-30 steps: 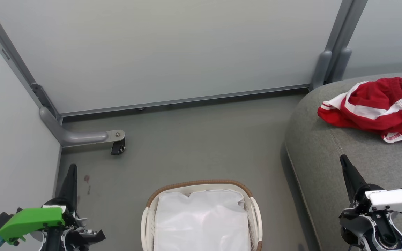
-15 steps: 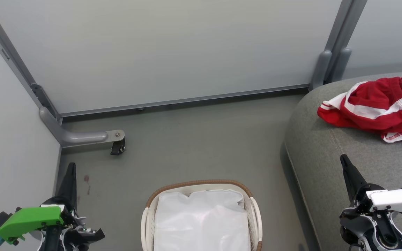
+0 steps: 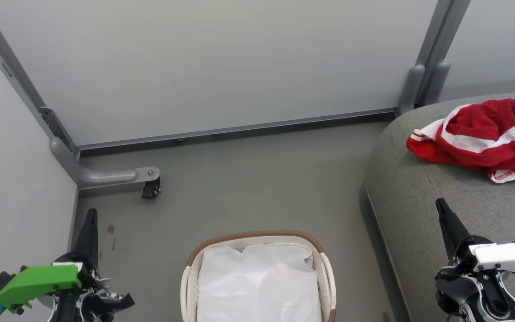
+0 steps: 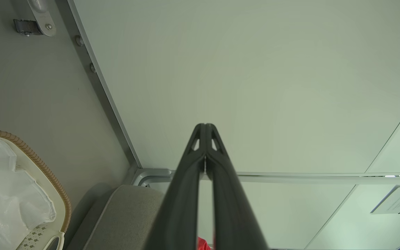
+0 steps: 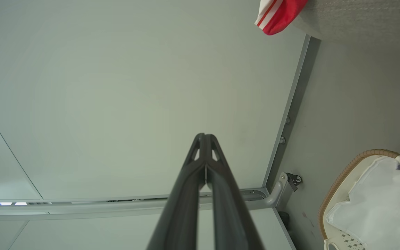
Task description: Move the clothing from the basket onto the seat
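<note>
Red clothing (image 3: 485, 136) with white stripes lies crumpled on the light-grey seat (image 3: 418, 197) at the right; a corner of the clothing (image 5: 278, 15) shows in the right wrist view. The white basket (image 3: 257, 237) with a brown woven rim stands on the floor at the bottom middle, holding a plain white liner sheet (image 3: 257, 281). My left gripper (image 3: 91, 214) is at the lower left, shut and empty, fingers pressed together (image 4: 205, 129). My right gripper (image 3: 440, 205) hangs over the seat's front part, shut and empty (image 5: 204, 138).
Pale partition panels (image 3: 221, 62) close off the back and left. A grey metal foot with a black caster (image 3: 151, 190) juts onto the grey floor (image 3: 262, 179) left of the basket. The seat (image 4: 127, 215) and the basket (image 4: 43, 166) show in the left wrist view too.
</note>
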Robot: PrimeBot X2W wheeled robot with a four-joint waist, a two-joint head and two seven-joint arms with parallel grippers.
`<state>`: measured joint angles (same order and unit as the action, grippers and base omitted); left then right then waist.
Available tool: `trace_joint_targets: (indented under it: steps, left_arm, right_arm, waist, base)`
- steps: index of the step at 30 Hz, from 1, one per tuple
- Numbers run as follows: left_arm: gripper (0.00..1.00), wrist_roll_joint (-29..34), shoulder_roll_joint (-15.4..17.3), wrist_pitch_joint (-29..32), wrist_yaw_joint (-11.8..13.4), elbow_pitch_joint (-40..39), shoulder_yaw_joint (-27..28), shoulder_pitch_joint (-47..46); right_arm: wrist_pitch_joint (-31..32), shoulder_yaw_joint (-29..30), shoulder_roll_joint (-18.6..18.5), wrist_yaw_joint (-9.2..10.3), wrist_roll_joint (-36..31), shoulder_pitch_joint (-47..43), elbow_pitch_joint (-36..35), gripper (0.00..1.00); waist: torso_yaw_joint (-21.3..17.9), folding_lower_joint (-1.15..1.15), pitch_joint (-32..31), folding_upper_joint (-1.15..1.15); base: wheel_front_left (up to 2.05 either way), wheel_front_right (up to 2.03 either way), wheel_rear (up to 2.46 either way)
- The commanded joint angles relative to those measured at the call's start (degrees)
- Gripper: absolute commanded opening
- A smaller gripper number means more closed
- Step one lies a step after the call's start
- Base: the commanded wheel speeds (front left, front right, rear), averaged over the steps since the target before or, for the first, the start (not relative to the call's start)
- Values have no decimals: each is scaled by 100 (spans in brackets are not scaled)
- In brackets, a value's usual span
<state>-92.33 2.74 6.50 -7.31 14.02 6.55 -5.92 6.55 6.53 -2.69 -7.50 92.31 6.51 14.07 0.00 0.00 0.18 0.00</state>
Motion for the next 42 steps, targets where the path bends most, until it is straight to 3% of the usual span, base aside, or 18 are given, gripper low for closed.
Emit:
trace_joint_targets:
  steps: [1, 42]
  left_arm:
    - [0, -17, 25, 27, -35, -7, 14, -58]
    - [0, -18, 25, 26, -35, -8, 13, -58]
  right_arm:
    - [18, 10, -36, 2, 19, -59, -22, 0]
    - [18, 9, -36, 2, 20, -59, -21, 0]
  waist:
    - [0, 0, 0, 0]
    - [0, 0, 0, 0]
  base:
    - [0, 0, 0]
    - [0, 0, 0]
